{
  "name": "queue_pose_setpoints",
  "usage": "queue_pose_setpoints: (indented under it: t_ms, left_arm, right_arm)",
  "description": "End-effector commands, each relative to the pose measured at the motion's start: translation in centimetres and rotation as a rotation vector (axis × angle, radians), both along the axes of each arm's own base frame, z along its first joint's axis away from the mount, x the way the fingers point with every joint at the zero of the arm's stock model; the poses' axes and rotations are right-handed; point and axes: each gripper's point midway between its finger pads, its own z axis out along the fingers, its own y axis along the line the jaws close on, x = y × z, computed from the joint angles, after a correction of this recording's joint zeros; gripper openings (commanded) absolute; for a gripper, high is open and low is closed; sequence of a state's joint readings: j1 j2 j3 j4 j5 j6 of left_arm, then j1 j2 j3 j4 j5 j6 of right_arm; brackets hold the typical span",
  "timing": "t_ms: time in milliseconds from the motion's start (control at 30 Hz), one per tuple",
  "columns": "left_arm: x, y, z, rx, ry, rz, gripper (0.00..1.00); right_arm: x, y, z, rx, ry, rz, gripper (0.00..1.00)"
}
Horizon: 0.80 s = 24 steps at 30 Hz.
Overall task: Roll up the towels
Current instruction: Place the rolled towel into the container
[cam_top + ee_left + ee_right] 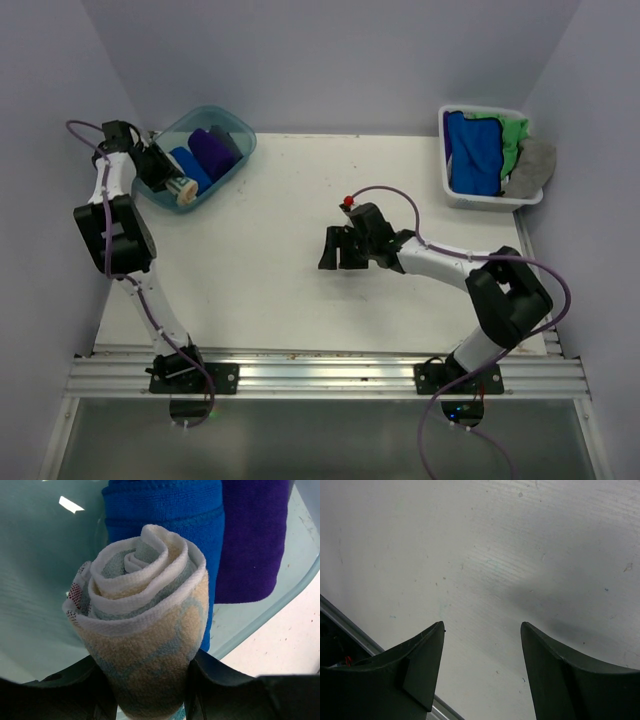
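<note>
cream towel, rolled, clamped in the left gripper inside the teal tub, blue towel and purple towel beside it, right gripper gaping, empty, over table

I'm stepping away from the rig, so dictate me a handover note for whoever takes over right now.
Left gripper: shut on the cream roll, inside the teal tub.
Right gripper: open, empty, over the table.
Done: blue roll and purple roll lie in the tub.
To do: release the cream roll; blue towel, green towel and grey towel sit unrolled in the white basket.
</note>
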State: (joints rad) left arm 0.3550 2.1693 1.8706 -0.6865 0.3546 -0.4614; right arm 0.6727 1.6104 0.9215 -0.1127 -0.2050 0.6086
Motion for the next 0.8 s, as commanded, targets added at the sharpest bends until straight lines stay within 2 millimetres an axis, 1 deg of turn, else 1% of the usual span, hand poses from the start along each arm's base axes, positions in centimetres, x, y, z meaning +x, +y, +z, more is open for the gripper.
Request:
queue_pose_setpoints:
  t_ms: [0, 33, 100, 300, 400, 433, 567, 767]
  left_arm:
    - [1.1, 2.2, 1.4, 0.035, -0.056, 0.027, 0.47]
    - [1.0, 2.7, 1.2, 0.035, -0.054, 0.037, 0.47]
    - [0.9, 2.9, 0.9, 0.038, -0.046, 0.042, 0.47]
    - [0.3, 3.0, -0.4, 0.039, -0.01, 0.048, 0.47]
    - [0.4, 2.3, -0.1, 0.001, -0.034, 0.03, 0.47]
    - [0.5, 1.7, 0.5, -0.021, -0.057, 0.013, 0.47]
    - [0.7, 0.7, 0.6, -0.069, -0.076, -0.016, 0.47]
    - [0.5, 0.0, -0.9, -0.126, -0.05, -0.033, 0.47]
  right_arm:
    - [0.8, 0.8, 1.2, 0.027, -0.021, 0.015, 0.66]
    - [0.7, 0.9, 1.1, 0.031, -0.014, 0.014, 0.66]
    - [0.7, 1.0, 1.1, 0.035, -0.014, 0.013, 0.66]
    - [0.6, 0.8, 1.0, 0.031, -0.014, 0.014, 0.66]
    - [0.5, 0.7, 1.0, 0.031, -0.016, 0.011, 0.66]
    - [0.4, 0.7, 1.1, 0.032, -0.017, 0.012, 0.66]
    - [0.3, 0.5, 1.2, 0.04, -0.018, 0.005, 0.66]
    - [0.1, 0.5, 1.2, 0.042, -0.017, 0.004, 0.66]
